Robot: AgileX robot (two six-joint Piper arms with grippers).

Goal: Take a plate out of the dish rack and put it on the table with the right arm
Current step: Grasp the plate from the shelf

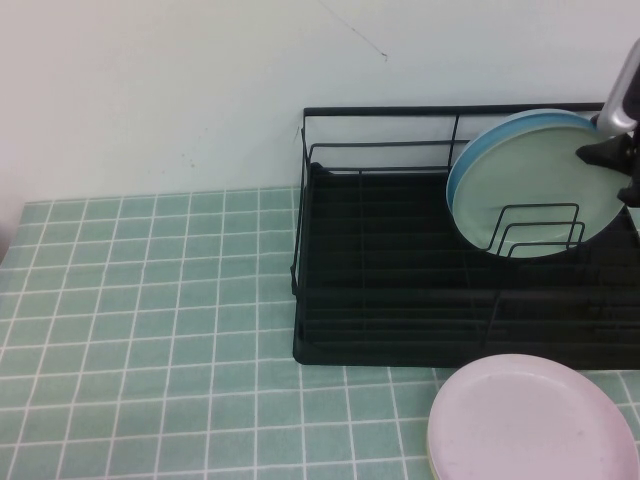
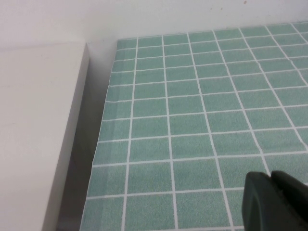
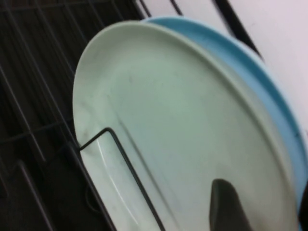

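Right claw (image 1: 628, 170) sits at the far right edge of the high view, at the right rim of the mint-green plate (image 1: 530, 190), with the silver-grey right arm (image 1: 622, 95) slanting down to it from above. In the right wrist view one dark finger (image 3: 226, 207) lies over the plate's face near its rim, and a second dark part shows at the frame edge behind the rim, so the claw is spread with the plate's edge between its fingers; whether they press on the plate I cannot tell.

That plate stands tilted on edge in the right rear part of the dish rack (image 1: 400, 300), leaning back against a light blue plate (image 1: 470, 160) just behind it, with the blue rim showing along its upper left. Wire dividers (image 1: 535, 232) rise in front of the mint-green plate's lower half. The rack stands on the tiled worktop (image 1: 150, 330), close to the white wall (image 1: 150, 90).

A pale pink plate (image 1: 530, 420) lies flat on the worktop just in front of the rack's right end.

Left claw (image 2: 276, 202) hangs above bare tiles near the worktop's edge, seen only in the left wrist view; its two dark fingertips (image 2: 255, 197) are pressed together, holding nothing.
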